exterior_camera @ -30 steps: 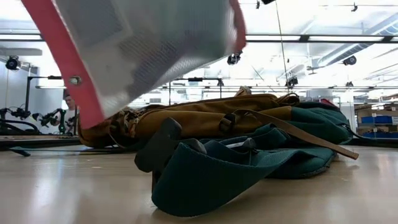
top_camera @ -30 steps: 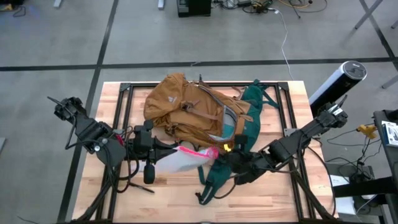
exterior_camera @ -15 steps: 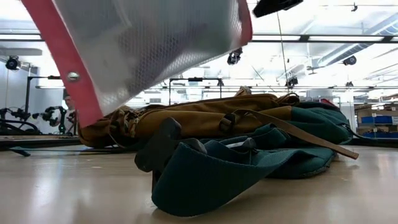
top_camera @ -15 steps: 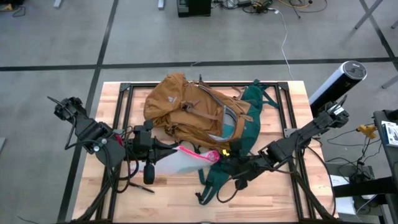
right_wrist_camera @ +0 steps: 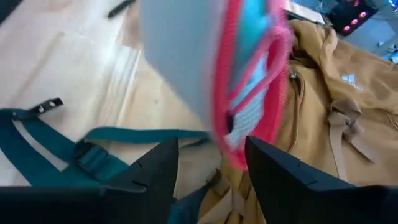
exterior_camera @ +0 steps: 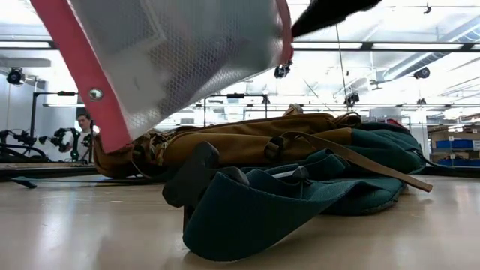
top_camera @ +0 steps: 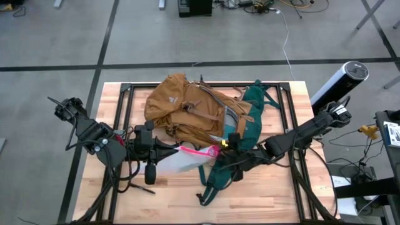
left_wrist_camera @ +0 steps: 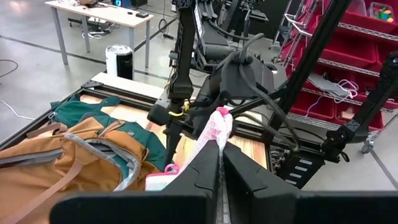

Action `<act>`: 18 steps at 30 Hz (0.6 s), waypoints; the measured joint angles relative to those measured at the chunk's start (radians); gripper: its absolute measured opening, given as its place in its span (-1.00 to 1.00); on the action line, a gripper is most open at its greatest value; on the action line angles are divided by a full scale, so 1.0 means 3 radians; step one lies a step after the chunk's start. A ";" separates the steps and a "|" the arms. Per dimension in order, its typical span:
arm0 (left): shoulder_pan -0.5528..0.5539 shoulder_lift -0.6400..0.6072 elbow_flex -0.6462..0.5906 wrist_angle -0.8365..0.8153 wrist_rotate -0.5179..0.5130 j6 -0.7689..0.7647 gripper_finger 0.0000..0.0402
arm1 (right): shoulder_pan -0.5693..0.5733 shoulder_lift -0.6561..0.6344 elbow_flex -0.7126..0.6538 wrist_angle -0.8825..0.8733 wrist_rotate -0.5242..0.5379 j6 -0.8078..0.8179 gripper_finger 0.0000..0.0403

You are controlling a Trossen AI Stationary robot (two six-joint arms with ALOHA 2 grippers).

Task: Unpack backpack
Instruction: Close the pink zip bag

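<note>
We see the backpack (top_camera: 200, 115) lying on the table (top_camera: 275, 194). Our left gripper (left_wrist_camera: 219, 163) pinches the pouch (top_camera: 181, 161) just in front of it. Our right gripper (right_wrist_camera: 208, 163) is open, right by the pouch's pink edge.

Grey concrete floor (top_camera: 56, 44), red storage bins (left_wrist_camera: 367, 31), white table (left_wrist_camera: 99, 12).

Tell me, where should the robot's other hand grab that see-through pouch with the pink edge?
Probably by the free pink end of the pouch near the backpack. The left hand is shut on the opposite edge, and the open right hand already faces that end.
</note>
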 joint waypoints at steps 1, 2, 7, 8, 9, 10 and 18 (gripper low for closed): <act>0.0000 0.0005 0.0000 0.0000 0.0000 0.0000 -1.00 | -0.0002 0.0006 0.0007 0.0003 -0.0052 0.0001 -0.17; 0.0000 0.0012 0.0000 -0.0002 0.0000 0.0000 -1.00 | -0.0006 0.0026 0.0007 0.0030 -0.0120 -0.0005 -0.18; 0.0000 0.0051 0.0000 -0.0004 0.0000 0.0006 -1.00 | -0.0009 0.0212 -0.0034 0.0302 -0.0302 -0.0137 -0.24; -0.0001 0.0052 0.0000 -0.0006 0.0001 0.0009 -1.00 | -0.0009 0.0272 -0.0035 0.0319 -0.0314 -0.0135 -0.26; -0.0001 0.0053 0.0000 -0.0006 0.0002 0.0008 -1.00 | -0.0011 0.0327 -0.0035 0.0328 -0.0311 -0.0134 -0.29; -0.0001 0.0054 0.0000 -0.0010 0.0002 0.0008 -1.00 | -0.0011 0.0382 -0.0035 0.0320 -0.0309 -0.0134 -0.34; -0.0002 0.0055 0.0000 -0.0104 -0.0017 0.0006 -1.00 | 0.0081 0.0282 -0.0023 0.0128 0.0005 -0.0226 -0.96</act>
